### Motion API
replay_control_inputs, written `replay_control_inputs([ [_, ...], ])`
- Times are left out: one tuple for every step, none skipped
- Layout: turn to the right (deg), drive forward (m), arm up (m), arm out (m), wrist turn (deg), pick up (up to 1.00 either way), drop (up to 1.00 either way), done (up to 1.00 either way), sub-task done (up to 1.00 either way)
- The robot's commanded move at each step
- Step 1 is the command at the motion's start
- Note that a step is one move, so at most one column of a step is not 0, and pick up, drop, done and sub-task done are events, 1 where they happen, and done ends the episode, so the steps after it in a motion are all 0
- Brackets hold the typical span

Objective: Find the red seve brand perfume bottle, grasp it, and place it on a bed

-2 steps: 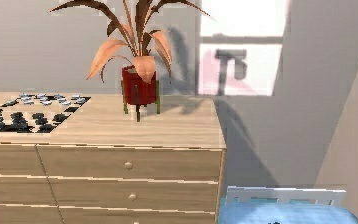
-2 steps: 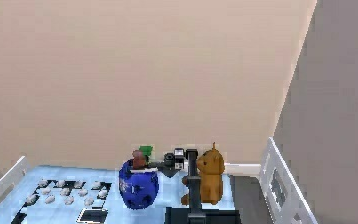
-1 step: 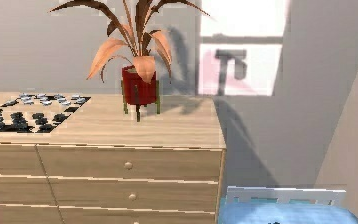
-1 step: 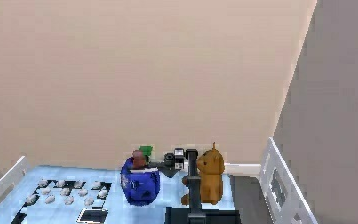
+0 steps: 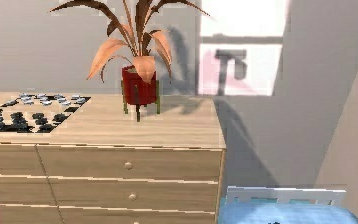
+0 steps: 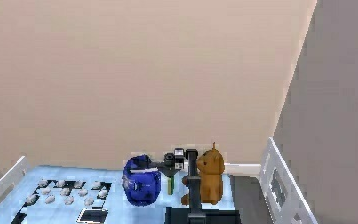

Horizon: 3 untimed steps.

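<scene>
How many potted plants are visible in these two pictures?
1. The potted plant, in a red pot, stands on the wooden dresser in the forward view, right of the chessboard. Others may stand beyond the picture edges.

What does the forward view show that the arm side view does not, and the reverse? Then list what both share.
Forward view: a wooden dresser carrying a chessboard and a plant in a red pot. Arm side view: the gripper, a blue object and a brown bear-like figure. Shared: a plain wall and, probably, the light blue bed surface with its white frame.
</scene>
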Motion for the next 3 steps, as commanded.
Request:
replay_control_inputs([
  [0.0,0.00,0.10,0.00,0.0,0.00,0.00,0.00,0.00],
  [0.0,0.00,0.00,-0.08,0.0,0.00,0.00,0.00,0.00],
  [0.0,0.00,0.00,0.00,0.0,0.00,0.00,1.00,0.00],
])
